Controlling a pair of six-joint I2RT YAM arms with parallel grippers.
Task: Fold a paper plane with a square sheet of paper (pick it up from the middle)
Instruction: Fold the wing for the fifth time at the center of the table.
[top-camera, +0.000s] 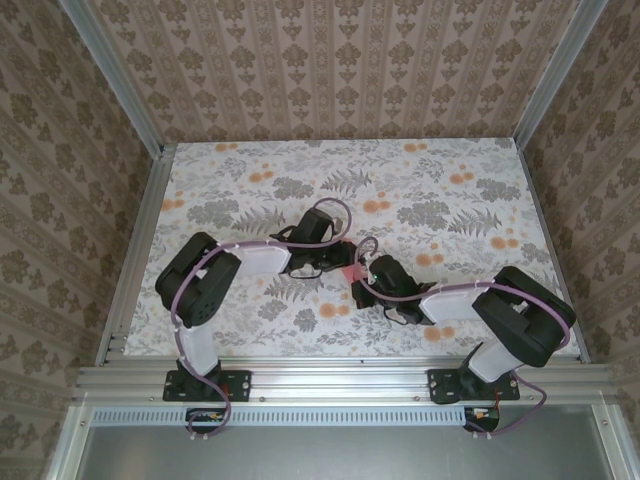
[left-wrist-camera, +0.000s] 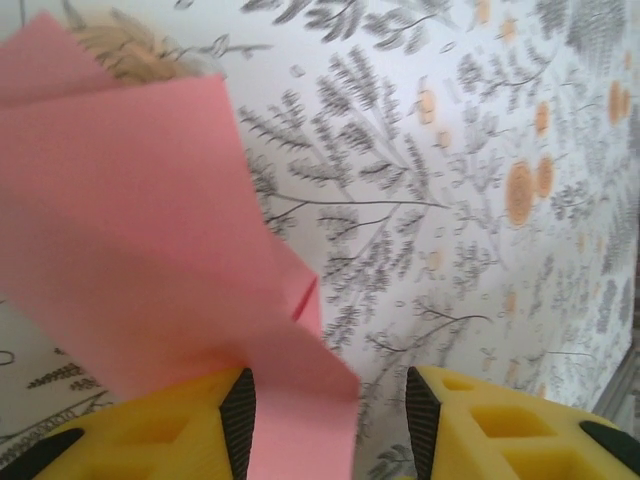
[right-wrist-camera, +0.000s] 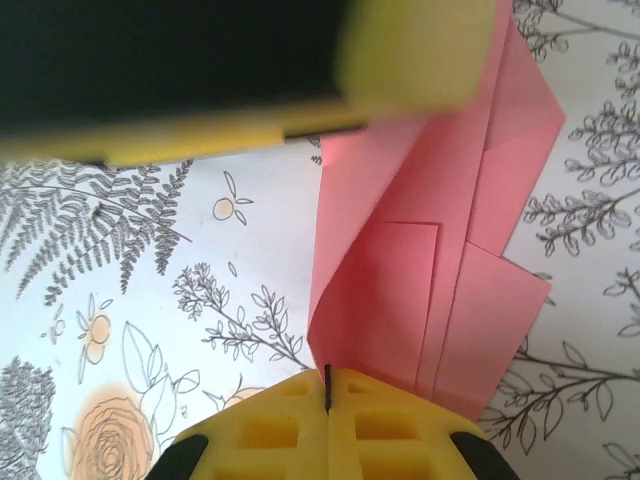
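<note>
The square sheet of paper (right-wrist-camera: 420, 250) is salmon pink, folded into several overlapping layers and held above the floral table. My right gripper (right-wrist-camera: 328, 385) is shut on its lower edge, which runs into the closed slit between the yellow fingers. My left gripper (left-wrist-camera: 330, 415) is open; the paper (left-wrist-camera: 130, 230) lies against its left pad (left-wrist-camera: 240, 410), with a gap to the right pad. From above, the two grippers meet at the table's middle, left gripper (top-camera: 335, 262) and right gripper (top-camera: 362, 285), with a bit of pink paper (top-camera: 350, 274) between them.
One yellow finger of the left gripper (right-wrist-camera: 250, 80) hangs close over the paper's top in the right wrist view. The floral tablecloth (top-camera: 450, 200) lies flat inside aluminium rails (top-camera: 140, 240), with patterned walls behind and at both sides.
</note>
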